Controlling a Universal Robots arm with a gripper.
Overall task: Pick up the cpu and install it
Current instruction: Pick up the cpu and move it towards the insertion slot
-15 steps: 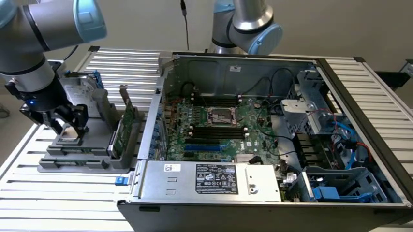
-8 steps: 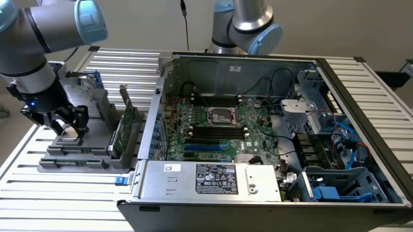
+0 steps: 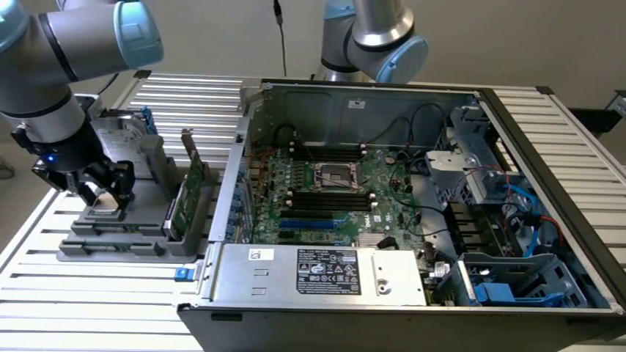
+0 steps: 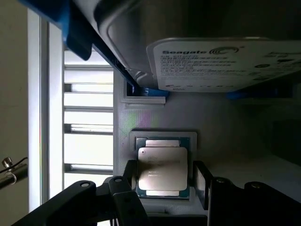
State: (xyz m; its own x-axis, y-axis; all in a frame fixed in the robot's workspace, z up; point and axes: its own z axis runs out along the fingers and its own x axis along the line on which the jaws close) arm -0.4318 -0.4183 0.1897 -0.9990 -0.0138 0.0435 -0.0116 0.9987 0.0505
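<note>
The cpu (image 4: pixel 162 165), a small square chip with a silvery top, lies flat in a recess of the grey holder (image 4: pixel 155 122). My gripper (image 4: pixel 164 175) is open and low over it, one black finger (image 4: pixel 128 186) on each side of the chip with a gap to it. In the exterior view the gripper (image 3: pixel 102 192) hangs over the grey holder (image 3: pixel 113 238) on the slatted table, at that view's left. The open socket (image 3: pixel 336 176) sits in the middle of the motherboard inside the computer case (image 3: pixel 323 271).
A silver hard drive (image 4: pixel 221 61) with a blue bracket stands in the holder just beyond the chip. A green circuit card (image 3: pixel 190 194) stands upright in the holder near the case wall. A second arm (image 3: pixel 377 37) rises behind the case.
</note>
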